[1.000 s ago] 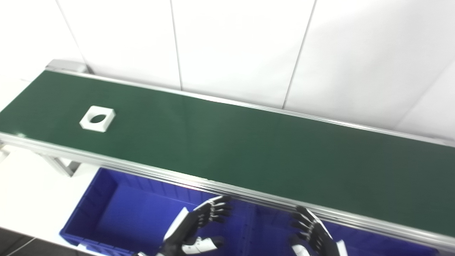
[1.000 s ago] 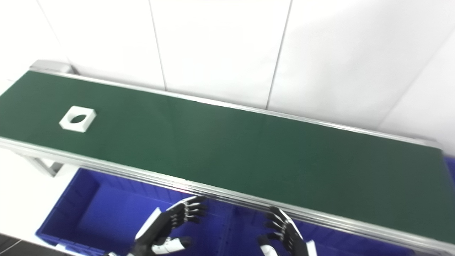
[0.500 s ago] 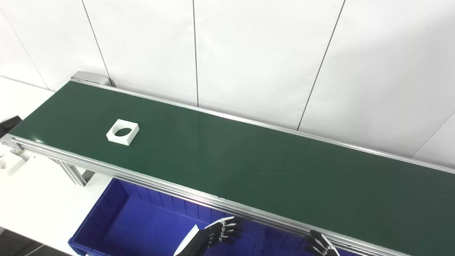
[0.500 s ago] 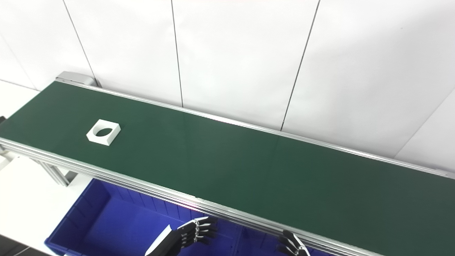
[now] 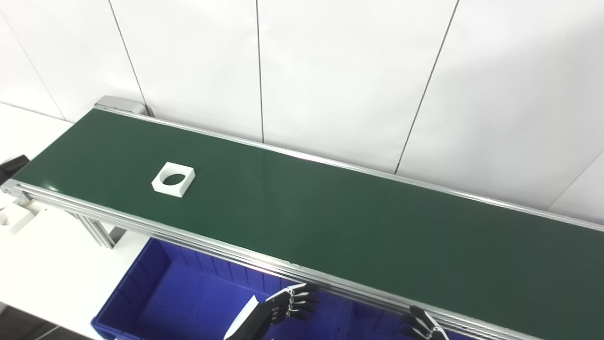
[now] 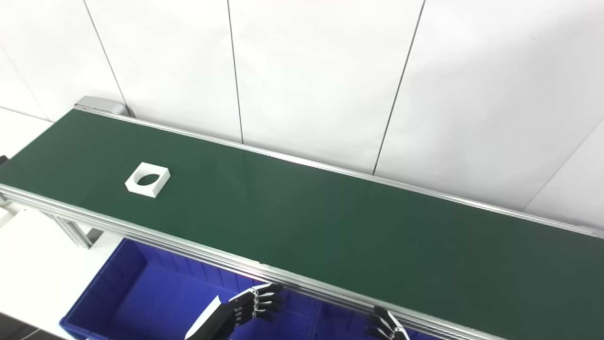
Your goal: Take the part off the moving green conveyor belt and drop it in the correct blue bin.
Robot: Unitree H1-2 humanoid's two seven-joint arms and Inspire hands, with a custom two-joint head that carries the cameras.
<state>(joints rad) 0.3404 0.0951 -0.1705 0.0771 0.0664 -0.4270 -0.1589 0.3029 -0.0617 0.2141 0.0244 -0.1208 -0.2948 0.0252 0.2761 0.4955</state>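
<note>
A white square part with a round hole lies on the green conveyor belt, toward its left end. My left hand hovers over the blue bin below the belt's near rail, fingers spread and holding nothing. Only the fingertips of my right hand show at the bottom edge, spread apart and empty. Both hands are well right of the part and nearer to me than it.
The belt's aluminium rail runs between the hands and the belt surface. A white wall stands behind the belt. A white tabletop lies at the left, with a small white piece near the belt's end.
The camera tilted up during the first half second. Since then the white part has ridden the belt a little to the right. Both hands stay low and open.
</note>
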